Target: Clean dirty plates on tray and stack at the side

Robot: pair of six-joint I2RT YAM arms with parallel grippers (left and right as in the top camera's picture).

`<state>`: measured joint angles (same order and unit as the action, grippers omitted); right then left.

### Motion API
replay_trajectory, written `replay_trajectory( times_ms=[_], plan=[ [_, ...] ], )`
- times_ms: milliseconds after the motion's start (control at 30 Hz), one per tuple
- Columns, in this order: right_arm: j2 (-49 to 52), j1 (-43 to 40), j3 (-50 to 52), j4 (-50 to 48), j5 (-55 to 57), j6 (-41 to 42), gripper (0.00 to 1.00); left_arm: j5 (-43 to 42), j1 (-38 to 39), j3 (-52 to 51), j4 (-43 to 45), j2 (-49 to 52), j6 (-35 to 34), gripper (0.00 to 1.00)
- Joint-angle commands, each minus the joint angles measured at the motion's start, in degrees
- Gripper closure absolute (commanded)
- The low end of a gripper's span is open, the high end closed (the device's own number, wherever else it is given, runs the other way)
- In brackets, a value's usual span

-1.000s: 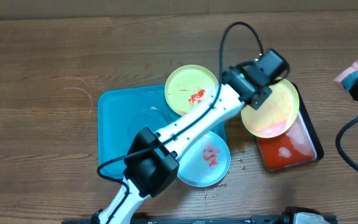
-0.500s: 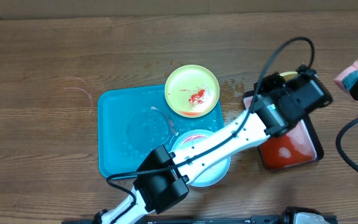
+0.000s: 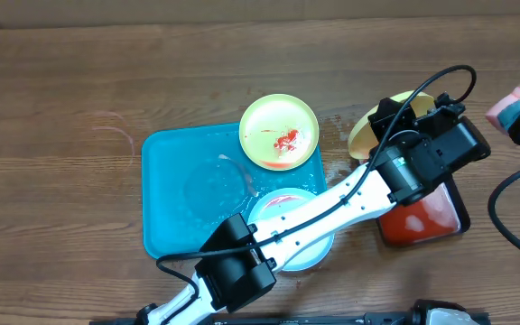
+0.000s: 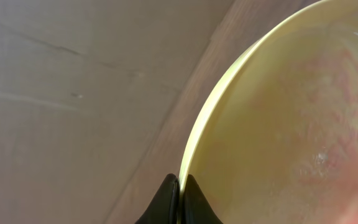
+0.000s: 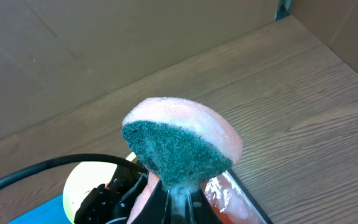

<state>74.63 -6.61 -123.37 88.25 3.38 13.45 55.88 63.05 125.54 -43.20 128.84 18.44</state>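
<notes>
My left gripper [image 4: 180, 186] is shut on the rim of a yellow-green plate [image 4: 291, 124] with a pink wet film. In the overhead view that plate [image 3: 369, 129] stands tilted on edge, with the left gripper [image 3: 392, 134] holding it above the black tray. A second yellow-green plate [image 3: 279, 132], smeared with red sauce, lies at the far right corner of the turquoise tray [image 3: 174, 208]. A pale blue plate [image 3: 276, 202] with a red smear lies at the tray's near right, mostly under my left arm. My right gripper [image 5: 178, 193] is shut on a pink and green sponge [image 5: 179, 140] at the table's right edge.
A black tray of red liquid [image 3: 422, 217] sits right of the turquoise tray, beneath the left gripper. Water drops and red flecks lie on the wood between the two trays. A cardboard wall stands behind the table. The right arm's cable [image 3: 513, 217] hangs at the right edge.
My left arm has risen higher above the black tray and turned the yellow-green plate from facing up to standing on edge. The right gripper and sponge have not moved.
</notes>
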Motion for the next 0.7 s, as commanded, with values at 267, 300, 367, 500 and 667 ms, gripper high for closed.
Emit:
replay_trajectory(
  times_ms=[267,300,367,500,667],
  plan=[
    [-0.55,0.15,-1.11,-0.52,-0.07,-0.17,0.96,2.58,1.86,1.07,1.49,1.18,0.9,0.96],
    [-0.55,0.15,-1.11,-0.52,-0.07,-0.17,0.96,2.58,1.86,0.98,1.51,1.18,0.92,0.96],
    [-0.55,0.15,-1.11,-0.52,-0.07,-0.17,0.96,2.58,1.86,0.81,1.46,1.18,0.9,0.96],
    [-0.55,0.15,-1.11,-0.5,-0.07,-0.17,0.96,2.56,1.86,0.2,1.49,1.18,0.94,0.96],
    [-0.55,0.15,-1.11,-0.5,-0.07,-0.17,0.96,2.56,1.86,0.2,1.51,1.18,0.96,0.96]
  ],
)
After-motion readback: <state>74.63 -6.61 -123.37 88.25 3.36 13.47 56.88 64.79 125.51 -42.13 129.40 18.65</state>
